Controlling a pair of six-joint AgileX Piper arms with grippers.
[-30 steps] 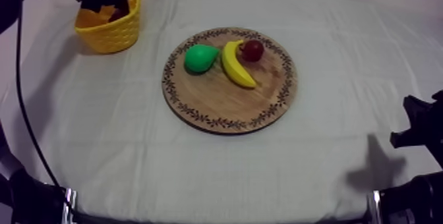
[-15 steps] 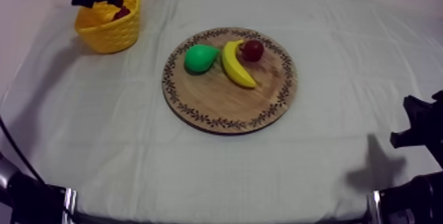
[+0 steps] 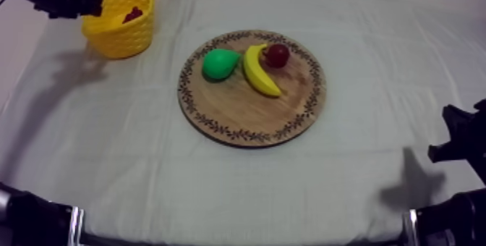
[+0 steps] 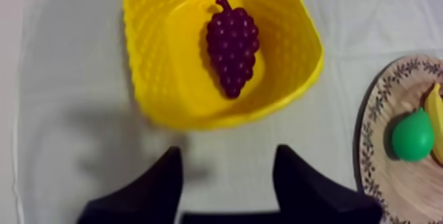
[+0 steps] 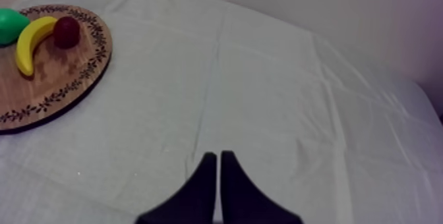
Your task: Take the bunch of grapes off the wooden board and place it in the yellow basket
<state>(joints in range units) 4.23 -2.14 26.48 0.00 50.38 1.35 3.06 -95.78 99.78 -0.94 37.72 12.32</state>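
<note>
Right gripper (image 5: 218,155), fingers pressed together in a narrow wedge, over grey-white cloth (image 5: 277,88). Well apart from it, the wooden board (image 5: 62,78) carries a pear (image 5: 10,24), a banana (image 5: 29,42) and, just beside the banana, a small red fruit (image 5: 66,31).

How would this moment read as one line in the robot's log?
grapes: in basket | left gripper: open, empty | right gripper: shut, empty
</note>
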